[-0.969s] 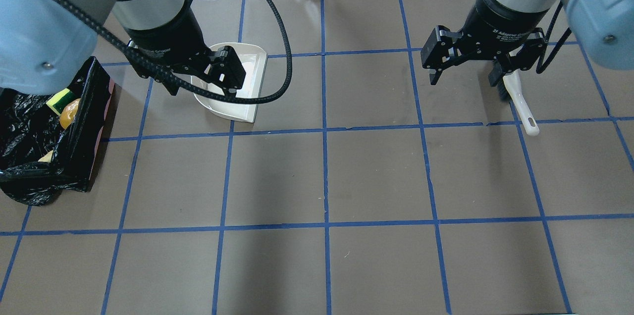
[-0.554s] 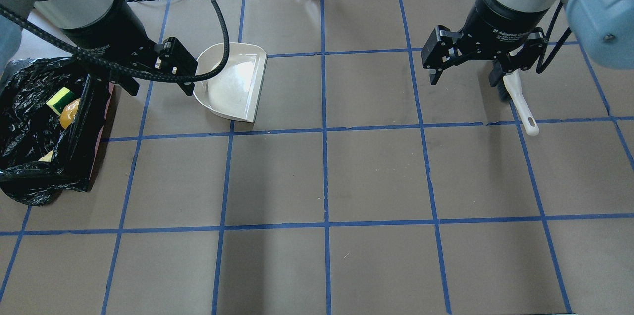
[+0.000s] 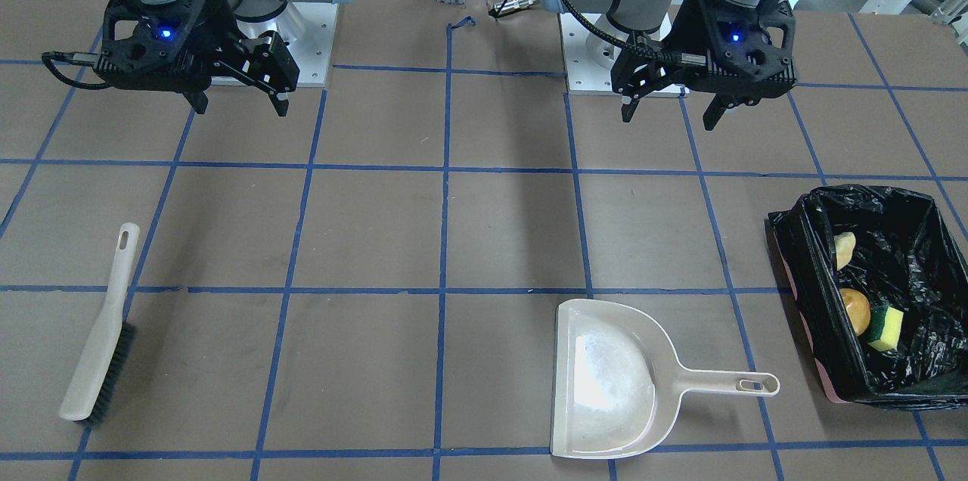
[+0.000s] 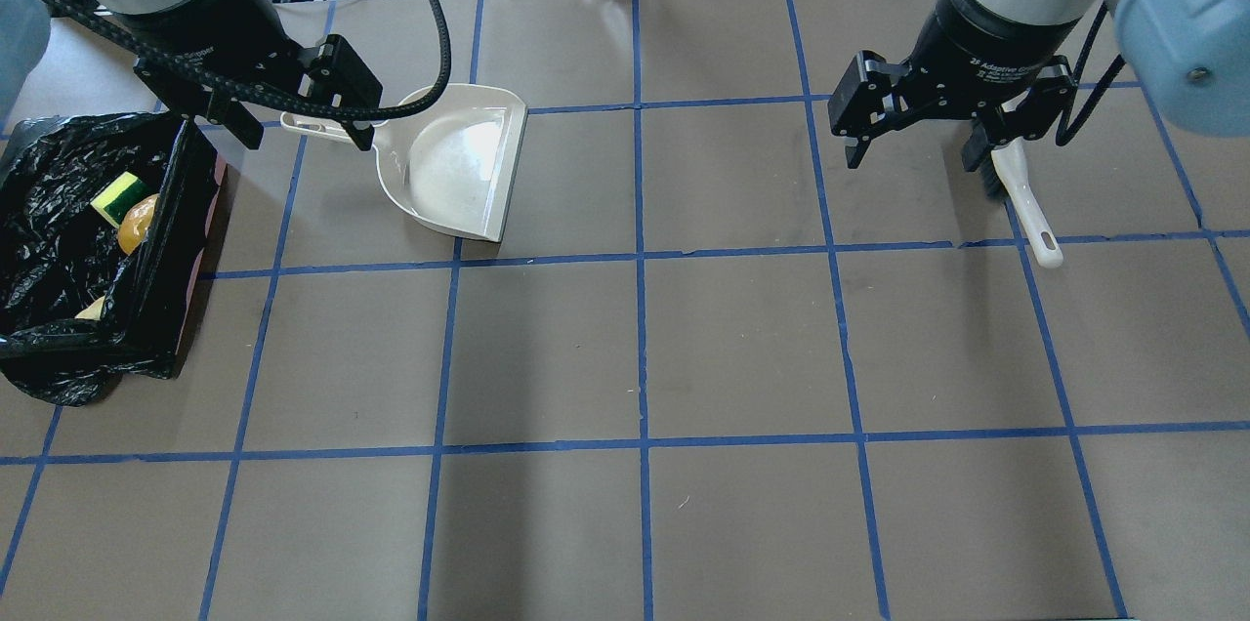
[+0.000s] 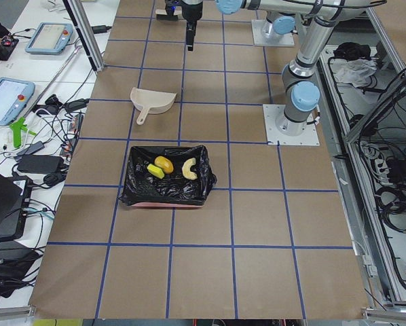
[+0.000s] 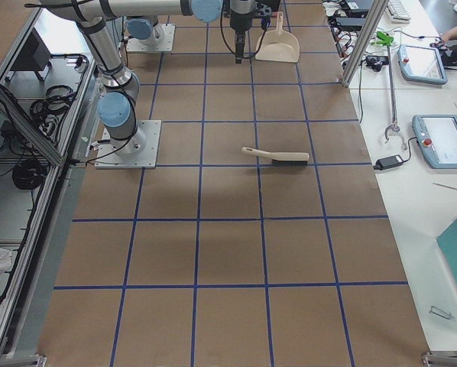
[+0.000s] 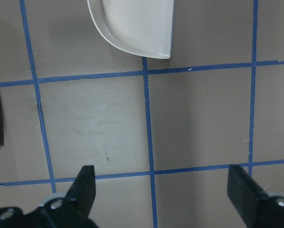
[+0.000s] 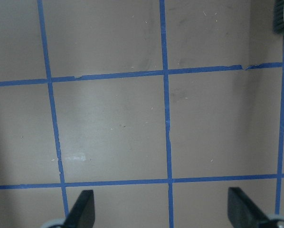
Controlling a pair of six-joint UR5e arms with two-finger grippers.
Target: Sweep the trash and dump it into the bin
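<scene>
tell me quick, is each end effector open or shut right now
Left end effector: open, holding nothing.
Right end effector: open, holding nothing.

I find the bin [image 3: 802,277] standing upright at my far left, mouth up: a rectangular box lined with a crinkly, glossy black bag folded over its rim, pinkish base edge showing. All trash lies inside along one wall. The golden-brown potato [image 3: 855,310] touches the yellow sponge [image 3: 885,327], whose green layer faces it. The curved tan croissant [image 3: 845,249] lies slightly apart.
</scene>
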